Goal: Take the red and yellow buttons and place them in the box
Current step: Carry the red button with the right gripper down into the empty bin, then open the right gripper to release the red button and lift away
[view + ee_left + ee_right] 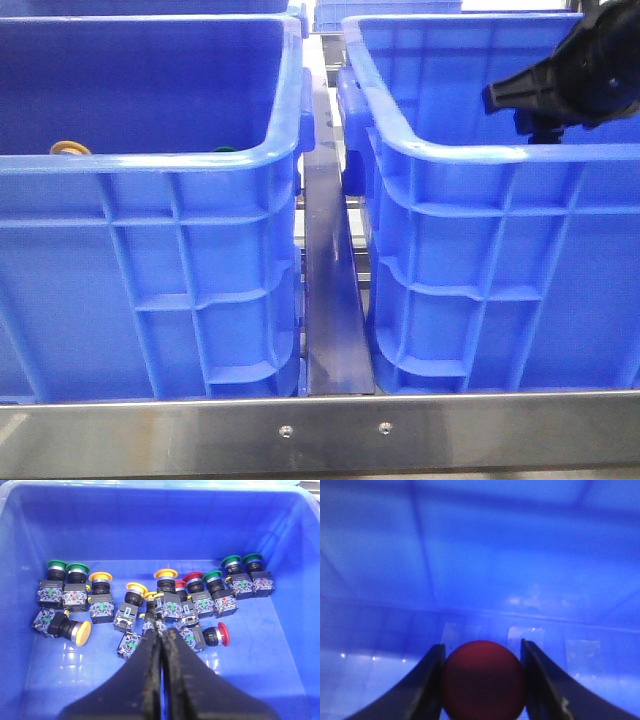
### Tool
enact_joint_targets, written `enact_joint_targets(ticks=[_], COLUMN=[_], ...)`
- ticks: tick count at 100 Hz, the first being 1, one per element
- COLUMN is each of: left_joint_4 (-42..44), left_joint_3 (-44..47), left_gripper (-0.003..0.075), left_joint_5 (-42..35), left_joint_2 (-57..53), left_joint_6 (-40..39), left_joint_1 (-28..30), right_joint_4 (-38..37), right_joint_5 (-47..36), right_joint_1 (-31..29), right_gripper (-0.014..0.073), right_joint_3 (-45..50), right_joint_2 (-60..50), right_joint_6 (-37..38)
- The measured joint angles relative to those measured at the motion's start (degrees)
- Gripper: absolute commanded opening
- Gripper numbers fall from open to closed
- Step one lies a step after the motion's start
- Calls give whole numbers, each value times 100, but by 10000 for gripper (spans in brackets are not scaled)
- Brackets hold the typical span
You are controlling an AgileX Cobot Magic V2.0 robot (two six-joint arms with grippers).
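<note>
Right fingers (482, 680) gripping red button (484, 680) inside box (480, 150), left fingers (162, 645) pressed together.

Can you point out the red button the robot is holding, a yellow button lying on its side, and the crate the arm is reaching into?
Red button (483, 680): right wrist view, on its round cap.
Yellow button (83, 632): left wrist view, on its cap face.
Right crate (500, 152): front view, on its near rim.

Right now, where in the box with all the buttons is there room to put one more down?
Bare floor lies along the crate's near side, in front of the buttons, and in the near corners beside the left gripper. The middle is crowded: the button cluster sits packed, touching, from the green buttons across to the green pair.
</note>
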Motion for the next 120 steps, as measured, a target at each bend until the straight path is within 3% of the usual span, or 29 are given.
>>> enact_joint_targets(ticks=[75,82,102,120], left_joint_4=[0,0,-22,-39], left_joint_3=[0,0,0,0], left_gripper=[-19,-19,-19,-19], left_joint_5=[-4,-4,-4,-4], left_joint_2=[0,0,0,0], left_joint_6=[0,0,0,0], left_joint_1=[0,0,0,0], right_joint_4=[-10,-10,36,213], right_joint_5=[185,233,610,914], right_joint_1=[0,0,0,-23], right_gripper=[237,293,587,616], right_joint_3=[-699,-699,-675,-662], right_joint_2=[645,645,697,610], right_joint_6=[96,96,96,96])
